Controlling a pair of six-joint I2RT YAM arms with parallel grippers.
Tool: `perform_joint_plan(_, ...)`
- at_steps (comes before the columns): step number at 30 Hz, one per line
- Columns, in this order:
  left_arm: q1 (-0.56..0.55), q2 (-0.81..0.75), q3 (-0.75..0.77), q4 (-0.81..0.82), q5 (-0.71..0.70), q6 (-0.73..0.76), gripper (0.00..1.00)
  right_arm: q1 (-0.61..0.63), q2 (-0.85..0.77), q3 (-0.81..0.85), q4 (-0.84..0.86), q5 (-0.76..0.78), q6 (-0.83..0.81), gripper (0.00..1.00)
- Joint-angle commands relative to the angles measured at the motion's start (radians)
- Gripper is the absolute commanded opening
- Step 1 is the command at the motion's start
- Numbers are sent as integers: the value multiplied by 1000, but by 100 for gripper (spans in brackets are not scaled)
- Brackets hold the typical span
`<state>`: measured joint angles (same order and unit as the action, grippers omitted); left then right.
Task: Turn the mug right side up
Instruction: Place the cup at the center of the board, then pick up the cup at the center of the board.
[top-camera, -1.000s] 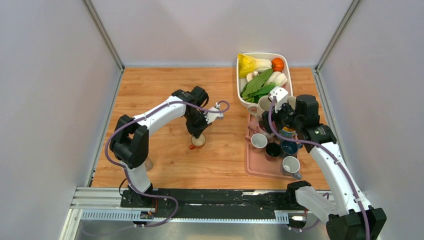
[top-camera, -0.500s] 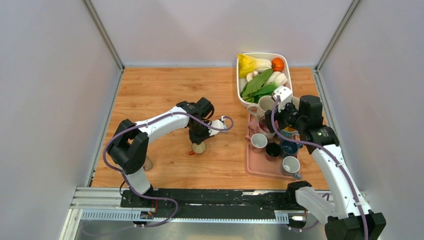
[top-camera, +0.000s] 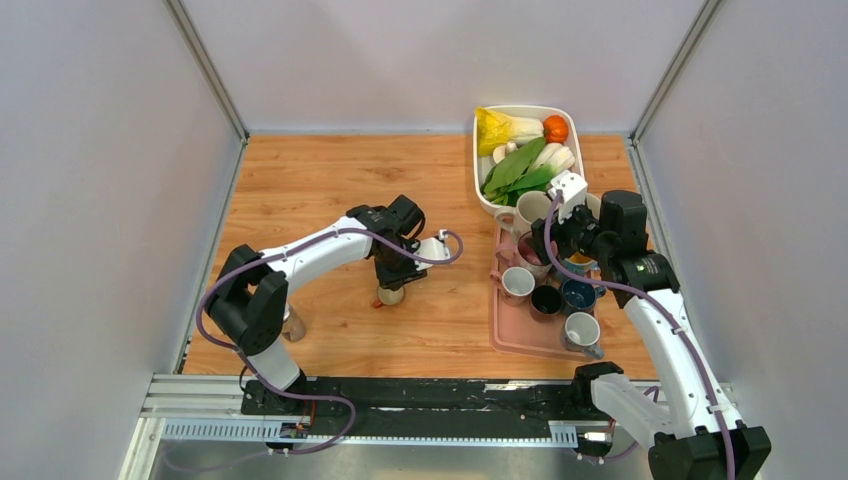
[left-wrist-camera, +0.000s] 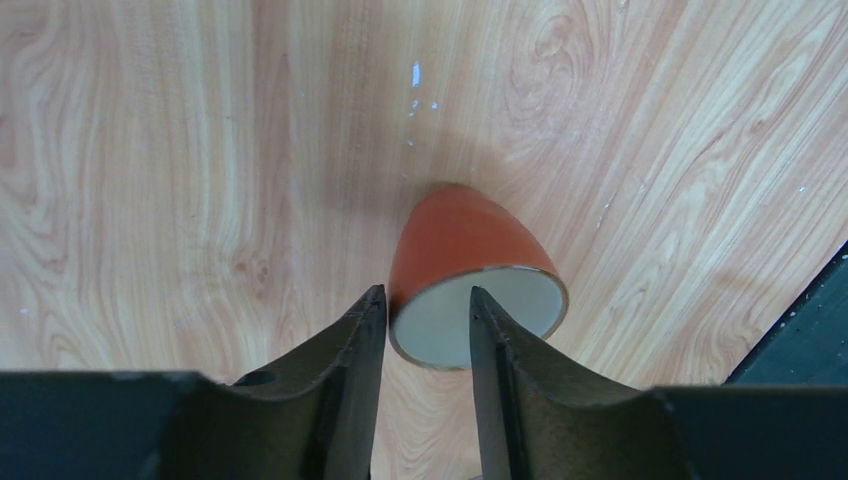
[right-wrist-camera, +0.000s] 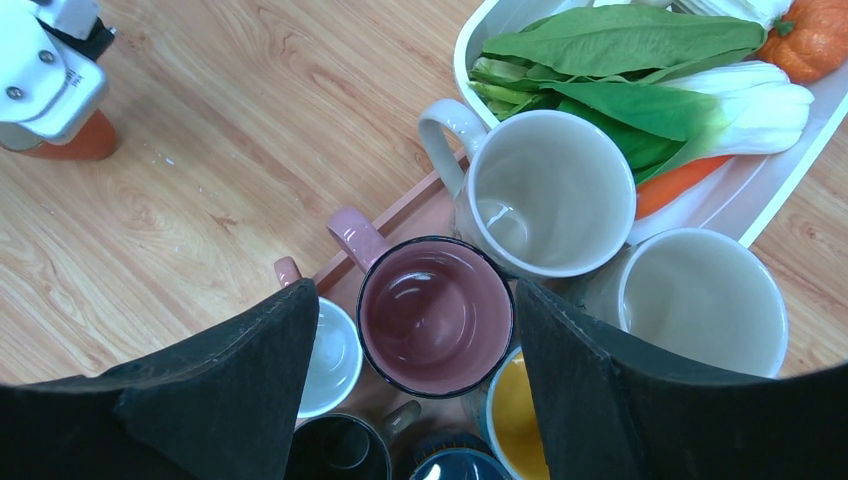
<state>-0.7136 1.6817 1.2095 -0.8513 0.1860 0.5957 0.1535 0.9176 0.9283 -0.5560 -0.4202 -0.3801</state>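
Overhead, top cam: wood table (top-camera: 300, 180) w/ two arms. L gripper (top-camera: 392, 278) points down over an orange mug (top-camera: 390, 296), which stands mouth up mid-table, left of a pink tray (top-camera: 515, 335) of mugs. R gripper (top-camera: 548, 245) hangs over the tray's far end, near a white tub (top-camera: 477, 160) of veg.

L wrist cam: the mug sits on the wood, cream inside facing up. L fingers (left-wrist-camera: 345, 350) are parted, one just outside the rim, the other over the opening, not pinching the wall.

R wrist cam: R fingers (right-wrist-camera: 250, 380) are spread wide & empty above a maroon mug (right-wrist-camera: 435, 320), w/ a cream mug (right-wrist-camera: 550, 190) touching it on the far side. Orange mug shows far left, under the L gripper.
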Motion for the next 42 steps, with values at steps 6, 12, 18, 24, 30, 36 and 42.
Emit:
perform_joint_plan(6, -7, -141, 17, -20, -117, -98, 50, -9, -15, 20, 33, -14, 30, 77)
perform_joint_plan(12, 115, -172, -26, -14, -68, -404, 51, -12, -20, 6, 33, -25, 37, 77)
perform_joint_plan(18, 266, -116, -53, 37, 106, -612, 51, -17, -24, 4, 32, -28, 41, 77)
perform_joint_plan(24, 272, -38, -30, 58, 185, -645, 51, -33, -31, 1, 33, -28, 47, 77)
perform_joint_plan(30, 273, 10, -17, 70, 223, -673, 51, -56, -43, -5, 28, -37, 60, 77)
perform_joint_plan(36, 273, 43, -15, 74, 223, -681, 49, -71, -45, -4, 26, -45, 67, 77)
perform_joint_plan(42, 272, 58, -10, 78, 217, -684, 45, -77, -43, -12, 29, -54, 70, 77)
